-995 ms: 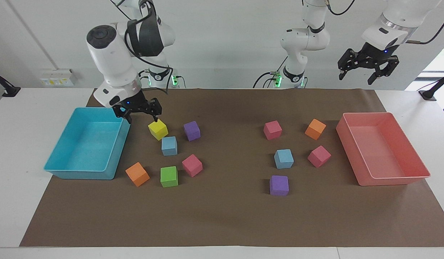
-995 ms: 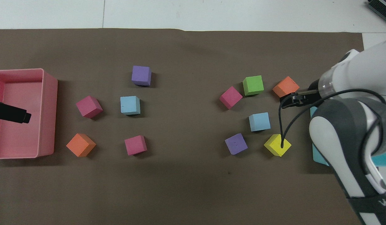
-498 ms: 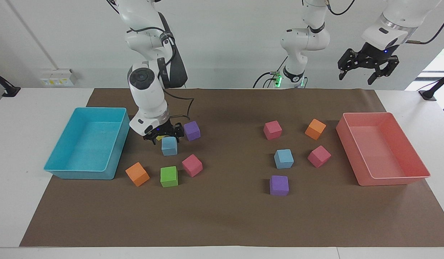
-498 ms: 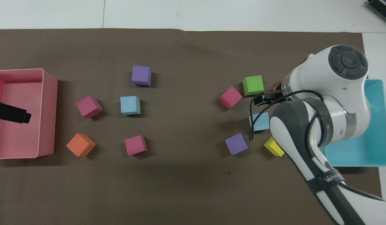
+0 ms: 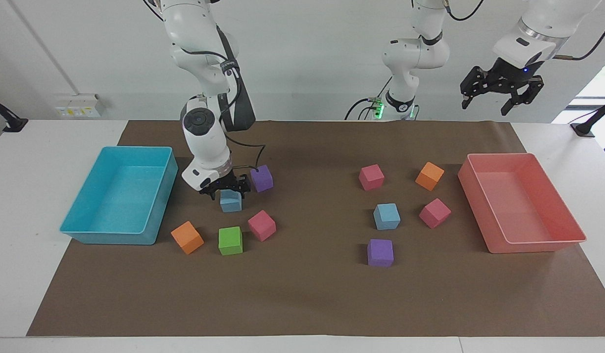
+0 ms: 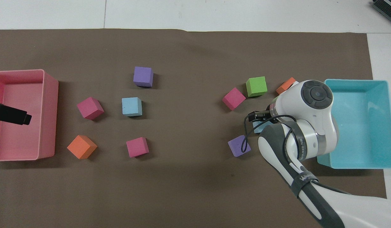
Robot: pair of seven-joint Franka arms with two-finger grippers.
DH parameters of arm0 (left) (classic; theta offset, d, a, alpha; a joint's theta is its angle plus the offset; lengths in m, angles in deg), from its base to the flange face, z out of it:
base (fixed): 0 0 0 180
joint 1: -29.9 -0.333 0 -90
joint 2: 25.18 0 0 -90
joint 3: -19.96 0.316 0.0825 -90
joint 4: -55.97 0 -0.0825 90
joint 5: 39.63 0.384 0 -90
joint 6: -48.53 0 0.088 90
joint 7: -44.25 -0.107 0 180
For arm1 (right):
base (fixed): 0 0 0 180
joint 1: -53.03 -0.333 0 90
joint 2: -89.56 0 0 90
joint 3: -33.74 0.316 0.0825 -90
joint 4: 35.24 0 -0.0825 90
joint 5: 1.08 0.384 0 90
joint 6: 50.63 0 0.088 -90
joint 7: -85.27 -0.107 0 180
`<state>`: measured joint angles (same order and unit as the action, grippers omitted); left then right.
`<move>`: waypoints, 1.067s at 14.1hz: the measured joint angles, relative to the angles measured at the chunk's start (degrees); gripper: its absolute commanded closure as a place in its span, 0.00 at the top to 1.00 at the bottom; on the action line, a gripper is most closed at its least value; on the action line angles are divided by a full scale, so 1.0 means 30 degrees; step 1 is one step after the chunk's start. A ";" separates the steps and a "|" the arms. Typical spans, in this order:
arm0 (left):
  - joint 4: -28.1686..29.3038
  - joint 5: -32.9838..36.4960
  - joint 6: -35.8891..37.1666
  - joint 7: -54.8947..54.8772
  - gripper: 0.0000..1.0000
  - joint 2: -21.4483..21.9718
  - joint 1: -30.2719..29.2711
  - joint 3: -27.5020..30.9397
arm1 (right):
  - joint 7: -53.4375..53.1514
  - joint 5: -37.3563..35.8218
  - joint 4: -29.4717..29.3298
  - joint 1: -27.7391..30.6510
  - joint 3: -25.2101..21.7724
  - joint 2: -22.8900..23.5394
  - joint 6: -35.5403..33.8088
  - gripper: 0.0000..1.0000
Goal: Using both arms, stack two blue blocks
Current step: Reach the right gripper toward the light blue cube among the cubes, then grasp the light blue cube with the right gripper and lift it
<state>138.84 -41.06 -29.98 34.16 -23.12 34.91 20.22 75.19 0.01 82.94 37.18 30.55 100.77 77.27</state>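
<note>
On brown mat, right hand [image 5: 225,189] spread above blue block [image 5: 230,202].

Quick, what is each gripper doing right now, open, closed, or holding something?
Right gripper: open, jaws still above the small sky-blue foam cube, not yet closed.
Left gripper: open, empty, waiting in the air.

On a white desk [image 5: 47,147] lies a plain brown mat [image 5: 312,294]. Two sky-blue blocks [image 5: 386,216] [image 5: 230,201], purple, pink, orange and green blocks [image 5: 230,240]. One tray teal [image 5: 86,234], one salmon-pink [image 5: 532,245]. Both pincers [image 5: 501,95] [image 5: 225,189] are black, on white arms.
</note>
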 measured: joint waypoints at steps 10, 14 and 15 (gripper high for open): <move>0.0000 0.0000 0.0000 0.0000 1.00 0.0000 0.0000 0.0000 | -0.0036 0.0007 0.1115 0.0090 -0.0009 0.0371 0.1203 1.00; 0.0000 0.0000 0.0000 0.0000 1.00 0.0000 0.0000 0.0000 | -0.0037 0.0008 0.1211 0.0091 -0.0009 0.0621 0.1473 1.00; 0.0000 0.0000 0.0000 0.0000 1.00 0.0000 0.0000 0.0000 | -0.0038 0.0008 0.1242 0.0090 -0.0009 0.0661 0.1547 1.00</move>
<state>138.84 -41.06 -29.98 34.16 -23.12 34.91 20.22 75.08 0.03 86.67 37.45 30.53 102.76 81.91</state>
